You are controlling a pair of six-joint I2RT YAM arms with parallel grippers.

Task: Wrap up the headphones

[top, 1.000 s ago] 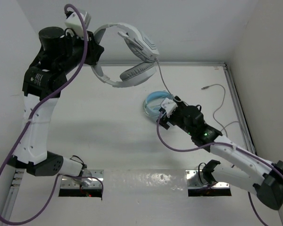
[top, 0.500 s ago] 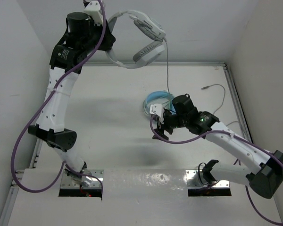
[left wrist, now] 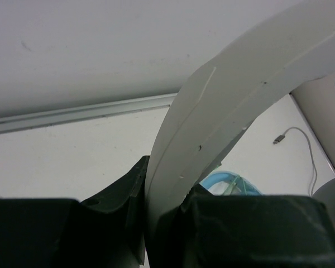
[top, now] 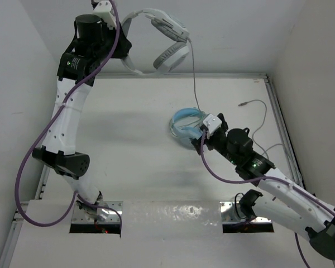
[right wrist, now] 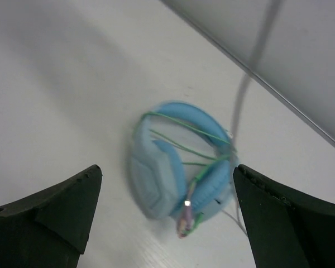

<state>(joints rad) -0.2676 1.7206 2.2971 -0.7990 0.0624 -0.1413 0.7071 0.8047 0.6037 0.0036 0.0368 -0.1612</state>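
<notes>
White bench [top: 128, 156], white walls [top: 315, 44], my left claw [left wrist: 163, 192] gripping the headphones [top: 168, 56] by the headband high over the far edge, my right claw [right wrist: 166, 170] spread wide above light blue headphones [right wrist: 156, 181].

A matte white table [top: 128, 151] forms the floor of a small white enclosure. A plain white left wall [top: 14, 95], a plain white back wall [top: 240, 33] and a plain white right wall [top: 318, 84] rise straight from its edges. A thin silver metal rail [top: 229, 75] runs along the seam where the table meets the back wall, and a similar silver strip [top: 283, 134] follows the right edge. Near the front edge lies a glossy, clear band of tape [top: 173, 212]. The light is soft and even. Broad, faint grey shadows [top: 117, 120] lie across the table.
</notes>
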